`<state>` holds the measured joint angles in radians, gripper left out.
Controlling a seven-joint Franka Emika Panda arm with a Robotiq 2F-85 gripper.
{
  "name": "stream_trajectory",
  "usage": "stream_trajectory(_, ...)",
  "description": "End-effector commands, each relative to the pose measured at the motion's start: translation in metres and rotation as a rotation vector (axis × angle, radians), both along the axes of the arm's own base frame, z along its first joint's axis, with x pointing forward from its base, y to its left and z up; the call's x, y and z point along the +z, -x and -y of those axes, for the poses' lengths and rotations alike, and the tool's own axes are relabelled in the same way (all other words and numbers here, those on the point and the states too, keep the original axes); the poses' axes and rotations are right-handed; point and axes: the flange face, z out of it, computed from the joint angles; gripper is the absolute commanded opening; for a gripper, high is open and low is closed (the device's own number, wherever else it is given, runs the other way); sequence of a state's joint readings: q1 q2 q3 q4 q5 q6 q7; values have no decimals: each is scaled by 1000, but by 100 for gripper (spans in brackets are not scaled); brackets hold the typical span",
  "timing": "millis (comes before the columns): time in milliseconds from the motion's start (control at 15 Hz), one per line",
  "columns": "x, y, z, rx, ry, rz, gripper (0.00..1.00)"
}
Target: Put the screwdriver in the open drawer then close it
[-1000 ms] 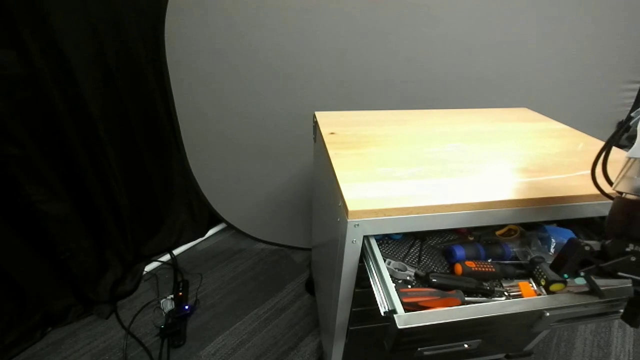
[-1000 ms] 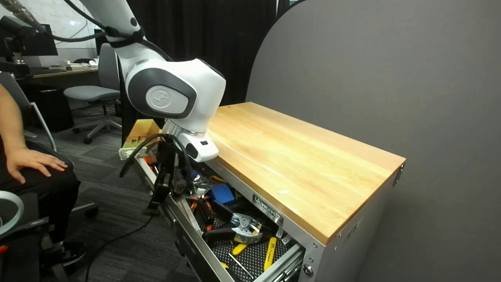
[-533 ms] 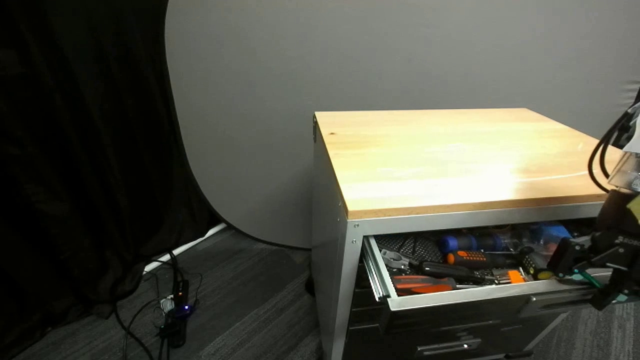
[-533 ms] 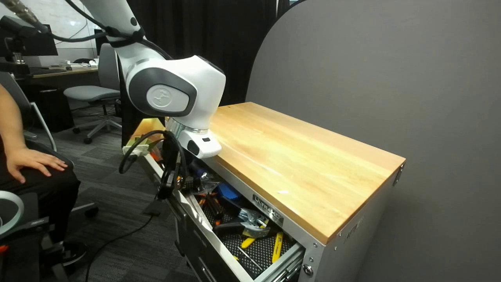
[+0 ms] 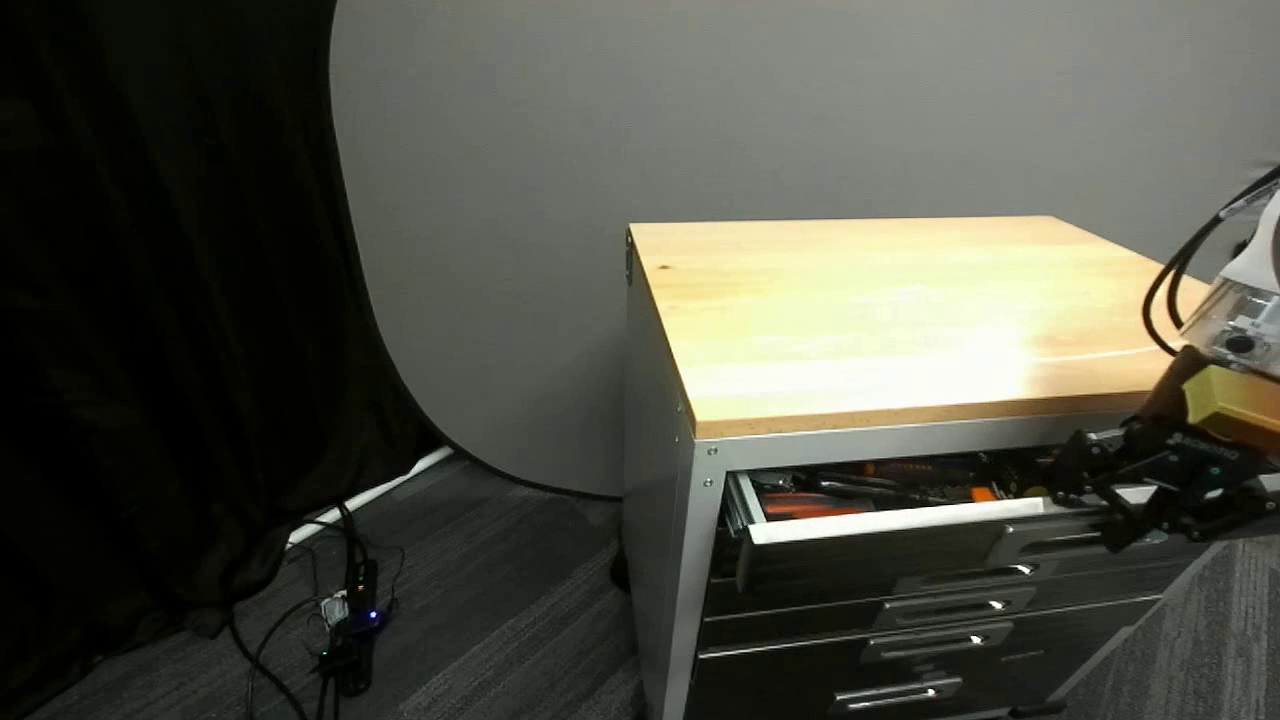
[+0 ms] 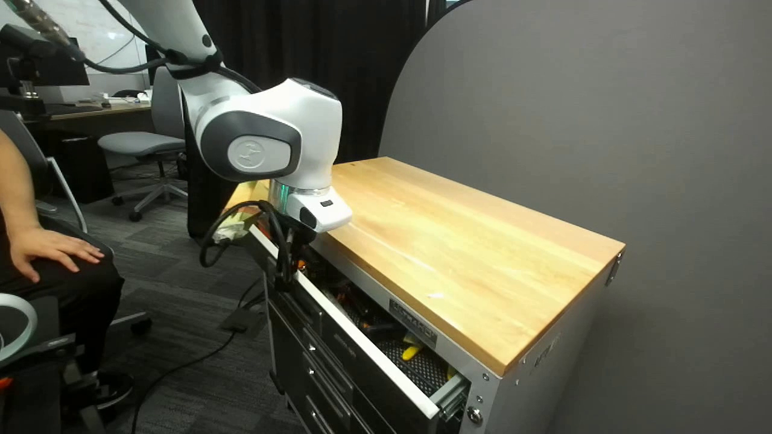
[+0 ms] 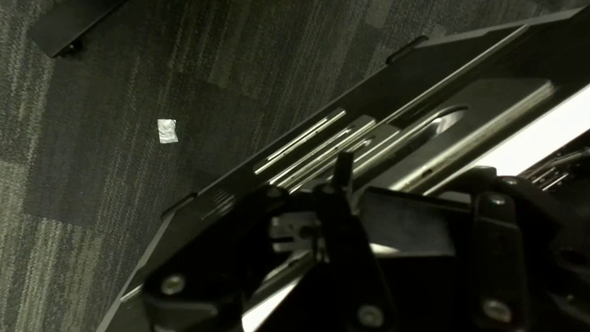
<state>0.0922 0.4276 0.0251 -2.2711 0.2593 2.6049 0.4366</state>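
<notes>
In an exterior view, saw the open drawer [image 5: 870, 562] pulled partly out beneath the wooden top [image 5: 850, 310] of the cabinet [image 5: 658, 520]: wide and shallow, dark across the front, pale and bright along the rim [image 5: 900, 521], crowded with red, orange and black tools [image 5: 815, 506]. Made out only the dull yellow end of the screwdriver [image 5: 1036, 491], lying inside near the front rim, between an orange piece [image 5: 984, 494] and the gripper [image 5: 1095, 508]. Found the gripper at that rim, and the fingers [image 5: 1072, 468] closed together. Noted strong glare on the wood, a grey panel [image 5: 800, 120] behind and, in this view alone, a cluster of cables [image 5: 350, 630] with a small blue light on dark carpet [image 5: 530, 600].

In an exterior view, saw, shown in no other, a yellow tool [image 6: 411, 352] lying on the drawer's textured black mat [image 6: 428, 375], a seated person's hand [image 6: 54, 250] on a knee, a grey chair [image 6: 145, 142] and a desk [image 6: 123, 110]. Saw also much of the white arm [image 6: 313, 132], bent over the drawer front. Could not tell there the fingers' spacing, dark against dark.

In the wrist view, looked down past fingers closed together, overlapping the silver handle [image 7: 445, 123] and the rim to the eye. Could not tell contact. Saw, here alone, a small white scrap [image 7: 167, 131] on the carpet.
</notes>
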Motion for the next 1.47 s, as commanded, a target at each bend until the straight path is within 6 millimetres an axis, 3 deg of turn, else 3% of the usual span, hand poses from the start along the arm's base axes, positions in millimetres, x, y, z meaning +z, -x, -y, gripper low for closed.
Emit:
stream_trajectory(0, -18, -24, -16, -24, 33, 79, 0)
stream_trajectory(267, -14, -37, -21, -50, 52, 166, 0)
stream_trajectory(733, -4, -25, -29, -62, 45, 247, 0)
stream_trajectory(1133, 49, -14, -47, 190, 5, 145, 0)
stream_trajectory(1400, 90, -10, -46, 298, 35, 92, 0)
